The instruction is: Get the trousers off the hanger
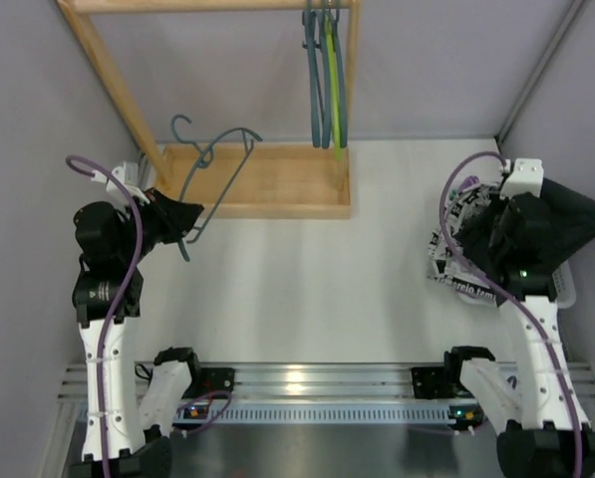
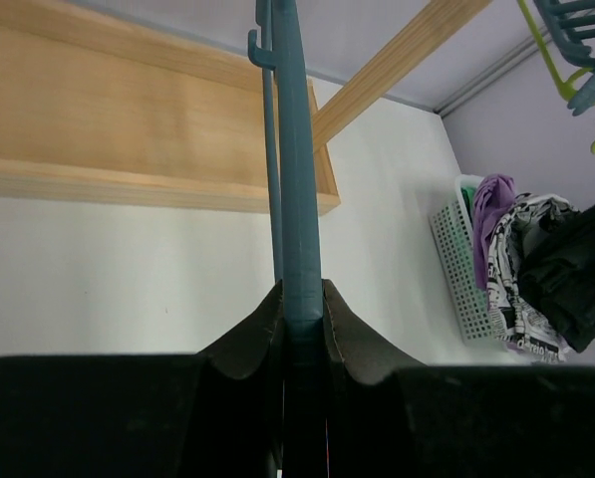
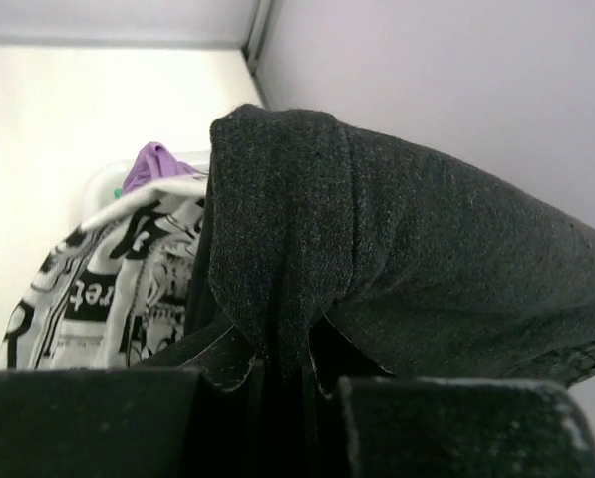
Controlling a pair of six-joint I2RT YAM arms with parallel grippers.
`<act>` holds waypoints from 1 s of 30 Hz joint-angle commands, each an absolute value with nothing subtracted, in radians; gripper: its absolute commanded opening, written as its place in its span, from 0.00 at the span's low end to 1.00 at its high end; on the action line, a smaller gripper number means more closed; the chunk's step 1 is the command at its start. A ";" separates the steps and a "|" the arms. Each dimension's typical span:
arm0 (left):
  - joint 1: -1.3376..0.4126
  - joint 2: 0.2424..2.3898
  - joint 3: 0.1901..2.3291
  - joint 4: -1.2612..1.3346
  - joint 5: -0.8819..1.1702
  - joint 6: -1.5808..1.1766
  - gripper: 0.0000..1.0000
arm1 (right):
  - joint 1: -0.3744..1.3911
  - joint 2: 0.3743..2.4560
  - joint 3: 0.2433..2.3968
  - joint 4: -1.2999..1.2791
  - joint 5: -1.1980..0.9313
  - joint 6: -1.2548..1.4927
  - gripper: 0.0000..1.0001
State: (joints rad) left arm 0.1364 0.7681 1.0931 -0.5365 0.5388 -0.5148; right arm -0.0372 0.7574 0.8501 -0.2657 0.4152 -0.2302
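My left gripper (image 1: 182, 219) is shut on one shoulder of a bare teal hanger (image 1: 222, 164), which leans over the wooden rack's base. In the left wrist view that shoulder (image 2: 299, 149) rises straight out from between the fingers. At the far right, my right gripper (image 3: 287, 363) is shut on a fold of the black trousers (image 3: 397, 259), held above the white basket (image 1: 568, 287). In the top view the black trousers (image 1: 576, 219) hide its fingers. The black-printed white trousers (image 1: 454, 271) and the purple trousers (image 2: 493, 199) lie in the basket.
A wooden rack (image 1: 267, 184) stands at the back left, with several teal and green hangers (image 1: 325, 80) on its top rail. The perforated basket (image 2: 454, 261) sits against the right wall. Grey walls close in on both sides.
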 commanded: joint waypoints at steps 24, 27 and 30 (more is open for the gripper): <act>-0.042 1.129 1.607 -0.485 0.387 -0.143 0.00 | -0.394 1.167 1.271 -0.471 -0.351 -0.120 0.99; -0.113 1.178 1.675 -0.474 0.312 -0.130 0.00 | -0.394 1.138 1.328 -0.509 -0.368 -0.100 1.00; -0.144 1.215 1.721 -0.462 0.258 -0.140 0.00 | -0.396 1.120 1.380 -0.537 -0.376 -0.091 0.99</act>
